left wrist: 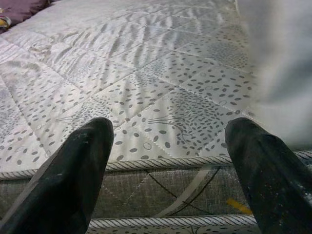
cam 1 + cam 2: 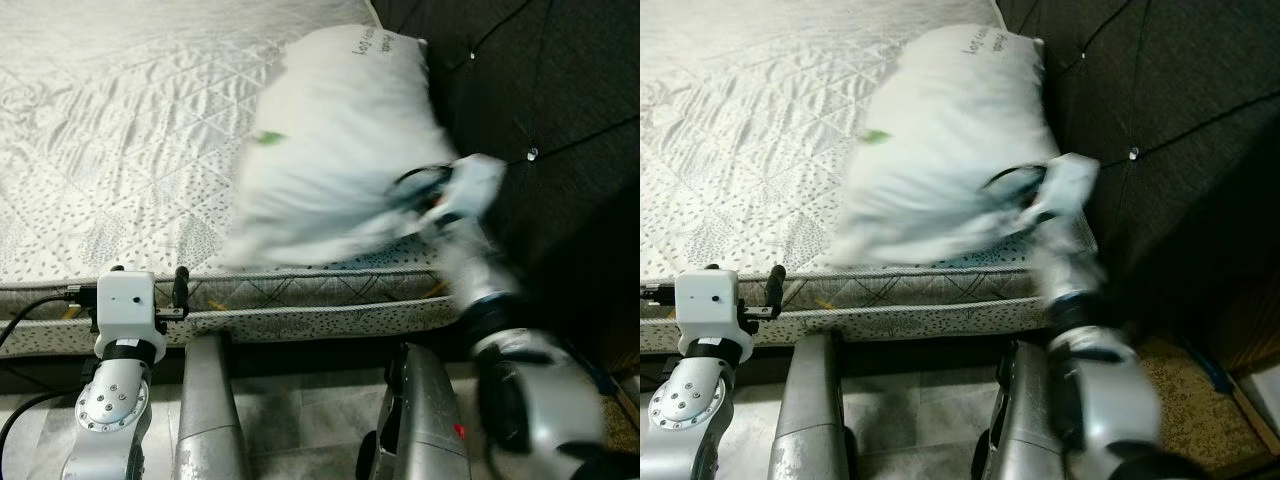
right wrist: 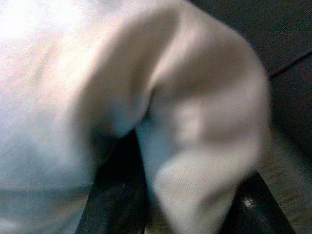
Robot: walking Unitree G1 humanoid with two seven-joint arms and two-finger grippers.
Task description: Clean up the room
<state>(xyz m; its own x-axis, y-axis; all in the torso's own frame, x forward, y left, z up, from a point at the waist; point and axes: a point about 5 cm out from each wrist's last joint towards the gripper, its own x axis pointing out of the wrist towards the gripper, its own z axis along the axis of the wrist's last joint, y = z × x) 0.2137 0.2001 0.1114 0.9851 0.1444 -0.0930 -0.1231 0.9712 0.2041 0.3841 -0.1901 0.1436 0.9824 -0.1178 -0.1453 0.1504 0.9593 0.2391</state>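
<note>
A white pillow (image 2: 340, 140) lies blurred at the head end of the quilted mattress (image 2: 120, 130), against the dark headboard. My right gripper (image 2: 412, 195) is at the pillow's near right corner and shut on a bunched fold of it; the right wrist view has that fold of pillow fabric (image 3: 195, 146) pinched between the black fingers (image 3: 117, 204). My left gripper (image 1: 168, 165) is open with nothing between its fingers, level with the mattress's front edge and left of the pillow (image 1: 278, 68). Its white wrist (image 2: 128, 305) sits just in front of the bed's side.
A dark tufted headboard (image 2: 540, 80) rises on the right. The mattress's piped side (image 2: 300, 300) runs across in front of me. Grey floor tiles (image 2: 290, 410) lie between my legs, and a purple cushion (image 1: 19, 9) sits at the bed's far end.
</note>
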